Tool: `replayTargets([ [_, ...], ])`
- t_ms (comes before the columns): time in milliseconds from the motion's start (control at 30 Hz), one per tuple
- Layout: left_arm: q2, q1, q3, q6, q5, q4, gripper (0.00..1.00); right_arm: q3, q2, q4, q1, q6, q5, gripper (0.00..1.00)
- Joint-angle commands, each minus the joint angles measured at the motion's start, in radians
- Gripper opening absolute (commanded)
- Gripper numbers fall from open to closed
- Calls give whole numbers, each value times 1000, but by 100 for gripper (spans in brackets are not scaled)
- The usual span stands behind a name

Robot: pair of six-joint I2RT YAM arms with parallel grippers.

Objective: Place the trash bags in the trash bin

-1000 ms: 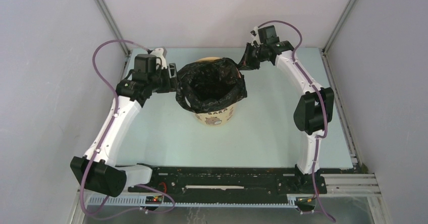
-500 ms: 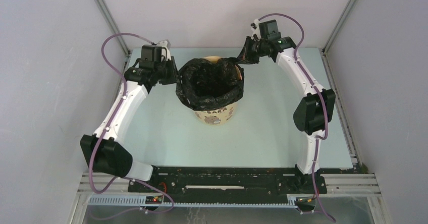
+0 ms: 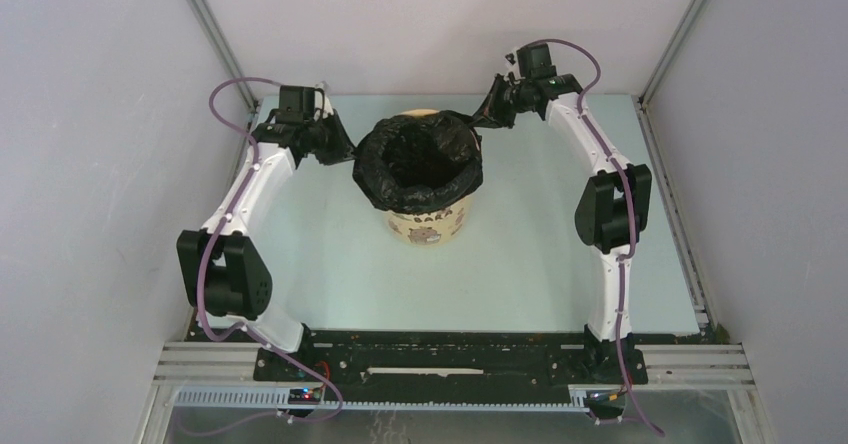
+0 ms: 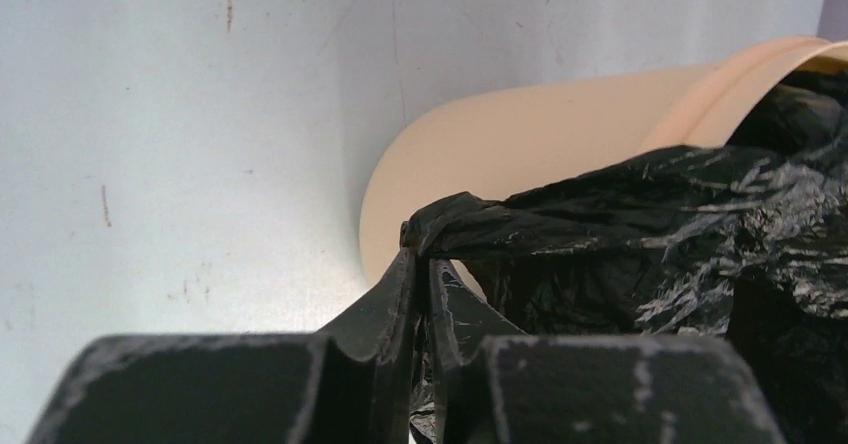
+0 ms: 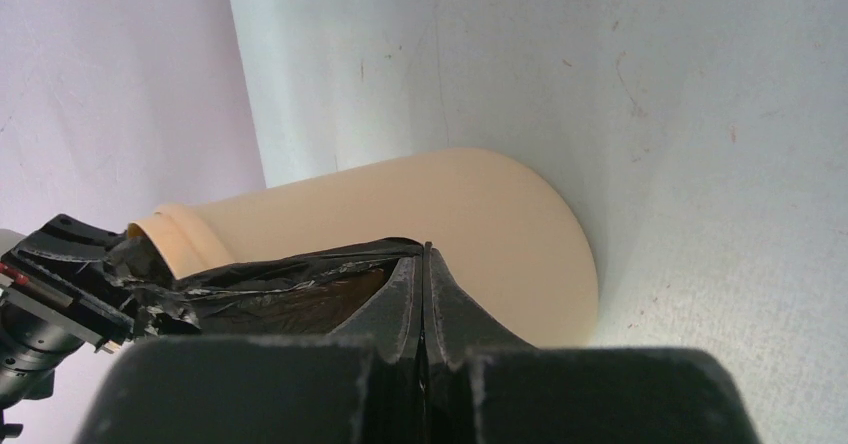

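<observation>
The pale yellow trash bin [image 3: 428, 226] stands upright mid-table. A glossy black trash bag [image 3: 420, 162] lines its mouth, and the bag's rim is folded out over the bin's edge. My left gripper [image 3: 347, 151] is at the bin's left rim. In the left wrist view its jaws [image 4: 421, 256] are pinched on a fold of the trash bag [image 4: 650, 229] beside the bin wall [image 4: 520, 144]. My right gripper [image 3: 481, 120] is at the back right rim. In the right wrist view it [image 5: 425, 256] is shut on the bag's edge [image 5: 290, 286] against the bin [image 5: 460, 204].
Grey enclosure walls with metal corner posts [image 3: 205, 24] close in the table on the left, back and right. The arms' base rail [image 3: 450, 359] runs along the near edge. Purple cables [image 3: 232, 89] loop off both wrists.
The left arm swung back and in toward the bin's left rim, and its jaws closed on the bag's edge. The right gripper shifted slightly back. The bag's rim sits tighter round the bin.
</observation>
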Motion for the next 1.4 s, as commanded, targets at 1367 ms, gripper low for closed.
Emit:
replayTargets([
  [1367, -18, 23, -116, -11, 13, 87, 1, -269, -130, 116, -20, -6, -66, 0],
])
